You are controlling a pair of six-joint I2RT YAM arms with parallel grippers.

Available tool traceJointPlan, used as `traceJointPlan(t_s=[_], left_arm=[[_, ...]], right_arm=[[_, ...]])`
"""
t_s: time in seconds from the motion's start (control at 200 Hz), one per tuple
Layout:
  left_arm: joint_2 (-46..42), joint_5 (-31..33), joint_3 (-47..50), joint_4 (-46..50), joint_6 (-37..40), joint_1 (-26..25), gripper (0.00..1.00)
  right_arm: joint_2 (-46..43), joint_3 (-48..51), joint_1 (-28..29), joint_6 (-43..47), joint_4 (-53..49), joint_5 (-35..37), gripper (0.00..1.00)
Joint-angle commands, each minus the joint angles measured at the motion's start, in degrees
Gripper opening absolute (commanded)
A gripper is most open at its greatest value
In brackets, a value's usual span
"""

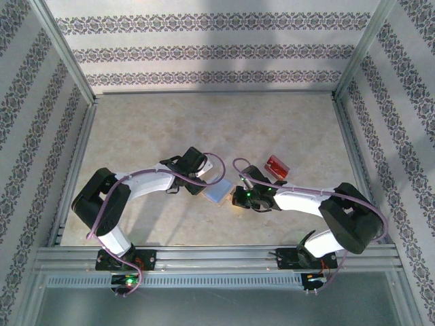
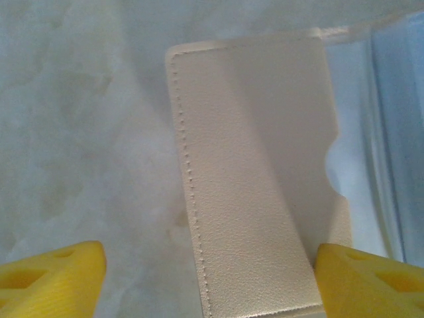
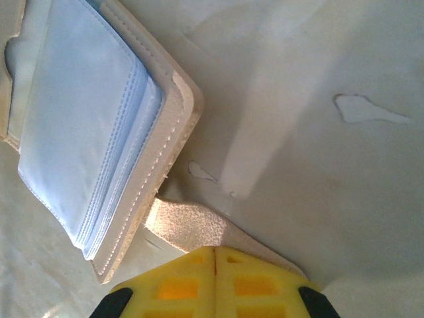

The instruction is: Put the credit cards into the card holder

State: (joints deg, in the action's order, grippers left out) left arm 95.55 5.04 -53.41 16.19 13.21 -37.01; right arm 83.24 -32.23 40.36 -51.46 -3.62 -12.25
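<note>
**Limits of view.** In the top view, the fingertips of the left hand [image 1: 206, 183] and the right hand [image 1: 238, 197] are covered by their own wrist housings. The card holder [image 1: 218, 192] shows there as a small pale block between them, and its details cannot be resolved. The left wrist view cuts off the near end of the tan flap [image 2: 252, 165] at the bottom edge. The glossy blue-white surface to the flap's right is blurred. Whether a clear card lies in it cannot be told. The right wrist view cuts off the top and left of the holder.

**Location of items.** The card holder lies open on the tabletop [image 1: 170, 122], at centre and near the arm bases. Its pale blue pockets [image 3: 79, 126] face up inside the stitched tan cover [image 3: 169, 152]. The red card [image 1: 276, 165] lies on the tabletop beyond the right hand, apart from the holder.

**Left hand** [image 2: 209, 250]. The yellow fingers [image 2: 59, 275] are spread wide, with the flap between them. One finger meets the flap's notched edge and the other is well clear of it. Nothing is gripped.

**Right hand** [image 3: 215, 255]. The fingers are pressed together along a thin seam. Their tips rest on the snap tab [image 3: 189, 228], which spreads out on both sides of them. Nothing is visible in the seam.
</note>
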Motion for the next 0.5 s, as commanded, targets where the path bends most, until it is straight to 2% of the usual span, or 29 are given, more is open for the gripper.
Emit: traceJointPlan(t_s=[0.0, 0.12, 0.265, 0.35, 0.495], left_arm=[[0.5, -5.6, -1.6, 6.4, -0.6, 0.5, 0.77], [1.0, -9.2, -3.8, 12.4, -1.7, -0.1, 0.66], [-1.1, -13.3, -1.5, 12.0, -6.1, -0.3, 0.5], [-2.1, -16.2, -0.2, 12.6, -6.2, -0.6, 0.48], [-3.0, -15.4, -0.1, 10.8, -8.2, -0.7, 0.48]], right_arm=[[-0.6, 2.1, -0.7, 0.7, -6.2, 1.9, 0.03], [-1.1, 1.7, -2.2, 1.3, -6.4, 0.5, 0.03], [0.0, 0.1, -3.9, 2.4, -7.5, -0.7, 0.03], [-0.4, -1.0, -4.0, 2.4, -8.4, -0.8, 0.03], [-1.8, -2.1, -3.8, 2.0, -9.3, -1.4, 0.03]])
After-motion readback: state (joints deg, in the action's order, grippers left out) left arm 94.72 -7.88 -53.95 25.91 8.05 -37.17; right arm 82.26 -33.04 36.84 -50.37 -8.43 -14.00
